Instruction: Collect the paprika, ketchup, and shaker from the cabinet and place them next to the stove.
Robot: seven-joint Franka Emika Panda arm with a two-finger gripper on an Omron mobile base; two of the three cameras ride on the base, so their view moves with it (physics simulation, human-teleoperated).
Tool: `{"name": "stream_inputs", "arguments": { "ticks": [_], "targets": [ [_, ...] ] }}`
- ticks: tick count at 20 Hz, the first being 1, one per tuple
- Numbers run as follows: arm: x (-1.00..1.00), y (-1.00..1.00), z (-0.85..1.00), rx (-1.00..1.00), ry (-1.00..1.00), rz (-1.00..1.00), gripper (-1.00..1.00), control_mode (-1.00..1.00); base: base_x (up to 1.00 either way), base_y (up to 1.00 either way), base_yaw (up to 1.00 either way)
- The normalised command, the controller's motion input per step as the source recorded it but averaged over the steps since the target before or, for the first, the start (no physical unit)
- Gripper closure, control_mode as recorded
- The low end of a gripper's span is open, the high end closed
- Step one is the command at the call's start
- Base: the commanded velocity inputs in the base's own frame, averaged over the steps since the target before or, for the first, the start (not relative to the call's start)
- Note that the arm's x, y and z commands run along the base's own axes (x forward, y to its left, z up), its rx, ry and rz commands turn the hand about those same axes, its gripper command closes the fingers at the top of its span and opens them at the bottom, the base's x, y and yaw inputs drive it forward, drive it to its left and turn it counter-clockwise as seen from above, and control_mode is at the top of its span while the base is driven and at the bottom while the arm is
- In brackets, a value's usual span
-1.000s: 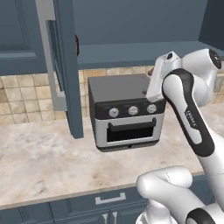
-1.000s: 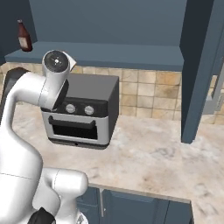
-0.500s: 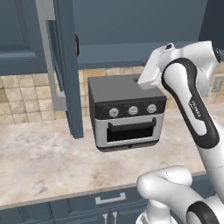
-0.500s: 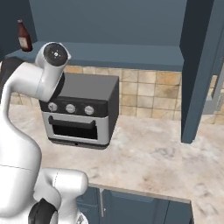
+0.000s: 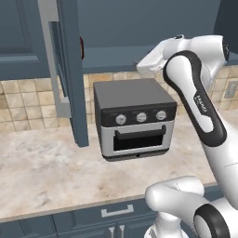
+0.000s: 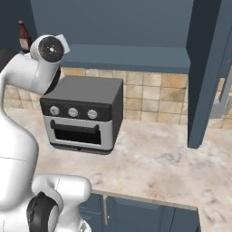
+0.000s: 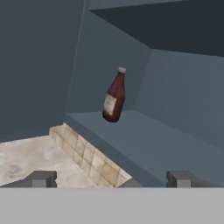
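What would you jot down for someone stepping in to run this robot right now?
Pincer: open, holding nothing, raised toward the open wall cupboard.
Ketchup bottle: standing on the cupboard shelf, some way ahead of the pincer, not touched.
Paprika jar, shaker and stove: not located from here.
Toaster oven sits on the counter under the cupboard.
Done: cupboard doors open.
Left: grab the bottle, then find the jar and shaker, and set all three beside the stove.

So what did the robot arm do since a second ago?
The arm's upper end swung up and toward the open cabinet, raising the hand to shelf height. The tool is open, empty, pointing at the ketchup on the shelf, apart from it. Nothing was grabbed or dropped. The ketchup, toaster oven and cabinet door stayed put.
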Motion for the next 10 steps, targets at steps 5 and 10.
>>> {"name": "stream_inputs", "arguments": {
  "ticks": [5,10],
  "targets": [
    [0.19,0.07,0.31,0.03,0.03,-0.09,-1.00,-1.00,0.00,0.00,0.00],
    [0.16,-0.06,0.08,0.05,0.00,0.00,-1.00,-1.00,0.00,0.00,0.00]
  ]
}}
